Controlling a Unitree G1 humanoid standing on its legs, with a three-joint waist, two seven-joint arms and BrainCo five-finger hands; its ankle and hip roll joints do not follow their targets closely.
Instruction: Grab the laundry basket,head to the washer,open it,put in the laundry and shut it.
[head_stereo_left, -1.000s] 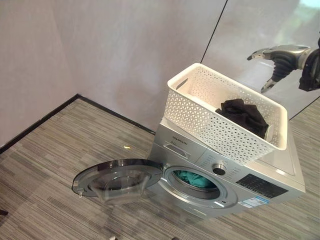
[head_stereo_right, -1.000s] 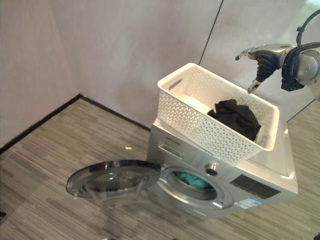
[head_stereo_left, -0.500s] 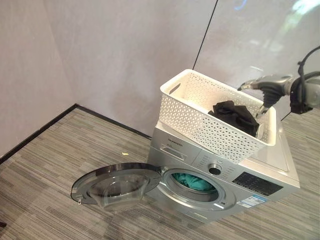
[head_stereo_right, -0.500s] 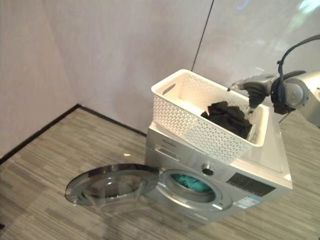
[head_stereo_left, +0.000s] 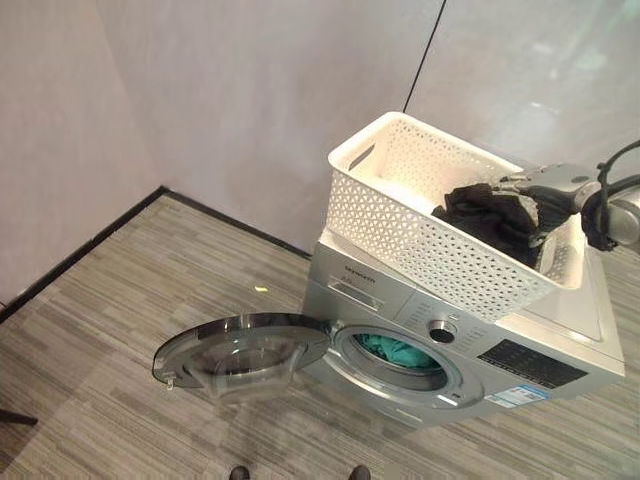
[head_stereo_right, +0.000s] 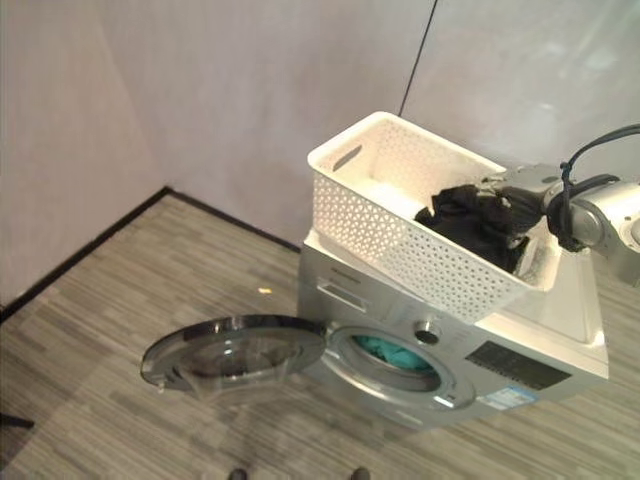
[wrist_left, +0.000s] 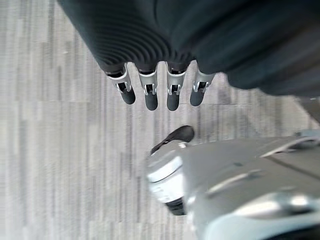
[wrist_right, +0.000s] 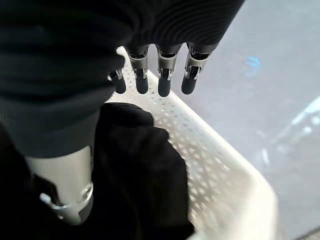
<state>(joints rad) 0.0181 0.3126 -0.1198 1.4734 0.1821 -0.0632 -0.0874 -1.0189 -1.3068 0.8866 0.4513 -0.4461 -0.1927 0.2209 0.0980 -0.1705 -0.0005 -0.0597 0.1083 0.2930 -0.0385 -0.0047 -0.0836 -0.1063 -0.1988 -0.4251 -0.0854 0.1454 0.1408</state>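
A white perforated laundry basket (head_stereo_left: 425, 240) stands on top of a silver front-loading washer (head_stereo_left: 560, 320). A black garment (head_stereo_left: 488, 215) lies at the basket's right end. My right hand (head_stereo_left: 548, 190) reaches in over the far rim. In the right wrist view its fingers (wrist_right: 165, 80) are straight above the black garment (wrist_right: 135, 175), and the thumb (wrist_right: 70, 185) rests against the cloth. The washer's round door (head_stereo_left: 245, 348) is swung wide open to the left. A teal cloth (head_stereo_left: 398, 350) lies in the drum. My left hand (wrist_left: 150, 95) hangs open over the floor.
The washer stands close to a pale wall (head_stereo_left: 250, 100) with a dark baseboard (head_stereo_left: 80, 255). The open door juts out low over the grey striped floor (head_stereo_left: 120, 330). A small pale speck (head_stereo_left: 260, 289) lies on the floor left of the washer.
My right hand has come down from above the basket's far right corner into the basket, onto the black garment. The camera has also shifted.
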